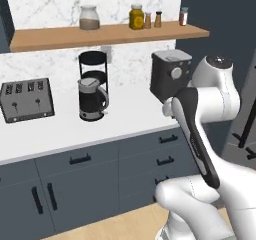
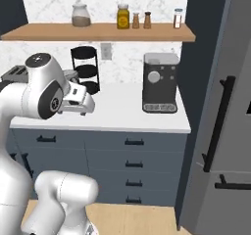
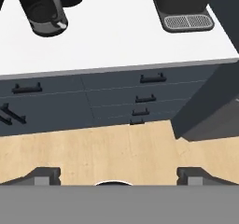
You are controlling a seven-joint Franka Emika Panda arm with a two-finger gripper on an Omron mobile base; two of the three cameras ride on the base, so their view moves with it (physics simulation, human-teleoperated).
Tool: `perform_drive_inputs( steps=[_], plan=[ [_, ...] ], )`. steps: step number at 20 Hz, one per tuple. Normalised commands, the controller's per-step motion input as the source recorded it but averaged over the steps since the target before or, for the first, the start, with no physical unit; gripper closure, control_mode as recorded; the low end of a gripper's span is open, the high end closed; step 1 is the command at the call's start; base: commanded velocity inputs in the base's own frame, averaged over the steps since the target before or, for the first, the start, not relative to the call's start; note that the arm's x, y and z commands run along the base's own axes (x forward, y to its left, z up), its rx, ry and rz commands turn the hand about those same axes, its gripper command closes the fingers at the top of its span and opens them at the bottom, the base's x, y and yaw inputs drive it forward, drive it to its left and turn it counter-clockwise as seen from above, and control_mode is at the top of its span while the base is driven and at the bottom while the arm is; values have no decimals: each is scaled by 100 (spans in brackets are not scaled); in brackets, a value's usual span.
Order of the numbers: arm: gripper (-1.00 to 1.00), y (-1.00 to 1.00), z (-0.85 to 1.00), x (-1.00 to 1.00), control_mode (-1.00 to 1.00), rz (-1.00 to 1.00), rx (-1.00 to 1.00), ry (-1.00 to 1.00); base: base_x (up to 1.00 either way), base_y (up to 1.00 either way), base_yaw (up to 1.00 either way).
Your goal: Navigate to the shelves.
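Observation:
The shelves are one long light-brown wooden plank (image 1: pixel 60 36) fixed to the marble wall above the counter, also straight ahead in the right base view (image 2: pixel 98 32). It carries a glass jar (image 1: pixel 89 18), a yellow jar (image 1: pixel 136 17) and small spice shakers (image 1: pixel 158 19). My arm is folded in front of the counter, below the shelf's height. In the hand view my gripper (image 3: pixel 119 175) is open with nothing between its fingertips (image 3: pixel 46 174). It looks down at the wooden floor and the cabinet fronts.
On the white countertop (image 1: pixel 65 131) stand a toaster (image 1: pixel 27 100), a black kettle (image 1: pixel 92 99), a black tiered stand (image 1: pixel 93 64) and a coffee machine (image 2: pixel 159 82). Dark blue drawers (image 2: pixel 132 153) run below. A tall grey fridge (image 2: pixel 225 131) closes the right side.

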Motion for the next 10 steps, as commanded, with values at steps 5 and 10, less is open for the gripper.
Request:
perform_drive_inputs(
  steps=[5, 10],
  plan=[
    [-100, 0, 0, 0, 100, 0, 0, 0, 58, -23, 29],
    [-100, 0, 0, 0, 100, 0, 0, 0, 62, -18, 22]
  ],
)
